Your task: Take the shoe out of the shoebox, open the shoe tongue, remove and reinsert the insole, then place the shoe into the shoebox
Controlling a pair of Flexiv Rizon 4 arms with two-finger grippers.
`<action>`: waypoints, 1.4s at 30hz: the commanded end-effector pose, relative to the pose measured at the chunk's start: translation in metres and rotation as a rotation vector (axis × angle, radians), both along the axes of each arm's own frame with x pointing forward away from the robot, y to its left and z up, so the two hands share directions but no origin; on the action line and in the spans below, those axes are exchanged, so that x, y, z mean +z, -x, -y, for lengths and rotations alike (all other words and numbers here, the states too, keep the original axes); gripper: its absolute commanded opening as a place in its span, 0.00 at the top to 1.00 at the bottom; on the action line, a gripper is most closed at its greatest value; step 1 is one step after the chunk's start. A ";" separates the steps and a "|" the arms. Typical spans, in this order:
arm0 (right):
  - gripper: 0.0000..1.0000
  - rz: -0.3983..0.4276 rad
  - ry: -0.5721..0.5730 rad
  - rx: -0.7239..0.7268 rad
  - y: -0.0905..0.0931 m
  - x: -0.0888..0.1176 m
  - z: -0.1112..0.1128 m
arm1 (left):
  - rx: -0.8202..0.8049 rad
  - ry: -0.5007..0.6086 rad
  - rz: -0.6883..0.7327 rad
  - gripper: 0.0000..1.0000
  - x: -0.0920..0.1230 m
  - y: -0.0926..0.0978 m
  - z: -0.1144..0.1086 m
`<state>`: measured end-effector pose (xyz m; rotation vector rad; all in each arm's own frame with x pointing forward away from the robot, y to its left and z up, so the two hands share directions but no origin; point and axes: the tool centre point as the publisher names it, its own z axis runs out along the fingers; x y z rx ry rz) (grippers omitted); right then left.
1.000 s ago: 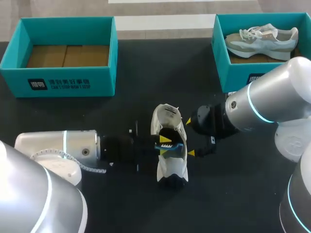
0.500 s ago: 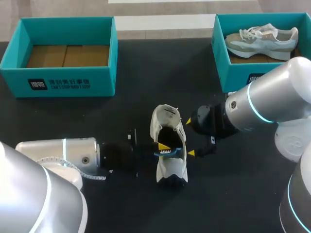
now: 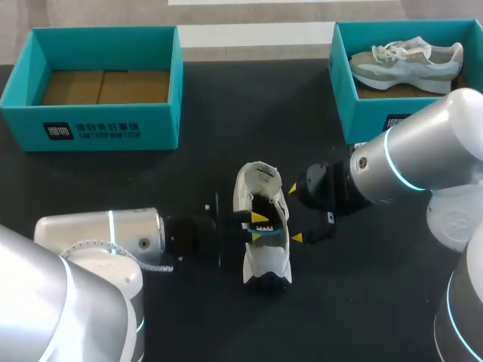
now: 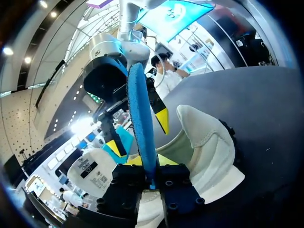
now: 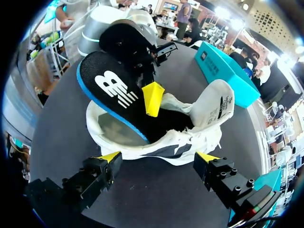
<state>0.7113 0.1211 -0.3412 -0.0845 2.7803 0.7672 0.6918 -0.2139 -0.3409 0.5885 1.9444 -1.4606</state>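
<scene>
Shoe [image 3: 266, 260], white with dark patches, lies on the black counter [image 3: 226, 136] about in its middle, between both arms. Its long axis runs from the near edge to the far edge. The heel points to the robot and the toe end, with the tongue [image 5: 216, 102] folded up, points away.

The left pincer [image 3: 256, 227] comes in from the left side over the shoe opening and pinches the insole [image 5: 118, 95]. The insole slants upward, its logo end raised above the opening and its other end inside the shoe. The right pincer [image 3: 294, 213] is spread just beside the right side of the shoe, not touching it.

At the far left stands the left shoebox [image 3: 113, 128], showing a brown cardboard bottom. At the far right the right shoebox [image 3: 347, 105] holds a second shoe [image 3: 407, 64].

Compared with half a second ago, the left arm is shifted a little toward the shoe. The right arm and the shoe are in the same place.
</scene>
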 end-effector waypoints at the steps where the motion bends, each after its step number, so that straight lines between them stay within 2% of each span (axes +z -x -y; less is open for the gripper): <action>1: 0.00 0.002 0.000 -0.002 0.001 0.000 0.000 | 0.009 0.015 0.014 0.54 0.009 0.005 -0.005; 11: 0.00 0.002 0.000 -0.002 0.001 0.000 0.000 | -0.008 -0.001 0.036 0.55 0.033 0.013 -0.008; 18: 0.00 0.002 0.000 -0.002 0.001 0.000 0.000 | 0.000 -0.062 0.015 0.58 0.029 0.022 -0.015; 20: 0.00 0.002 0.000 -0.002 0.001 0.000 0.000 | 0.000 -0.065 0.013 0.65 0.027 0.025 -0.015; 23: 0.00 0.002 0.000 -0.002 0.001 0.000 0.000 | -0.002 -0.072 0.007 0.93 0.022 0.028 -0.013; 24: 0.00 0.002 0.000 -0.002 0.001 0.000 0.000 | -0.003 -0.072 0.006 1.00 0.021 0.028 -0.012; 30: 0.00 0.002 0.000 -0.002 0.001 0.000 0.000 | -0.002 -0.087 0.022 1.00 0.005 0.027 -0.005; 38: 0.00 0.002 0.000 -0.002 0.001 0.000 0.000 | 0.013 -0.107 0.057 1.00 -0.011 0.005 -0.003; 42: 0.00 0.002 0.000 -0.002 0.001 0.000 0.000 | 0.011 -0.116 0.053 1.00 -0.015 0.000 -0.003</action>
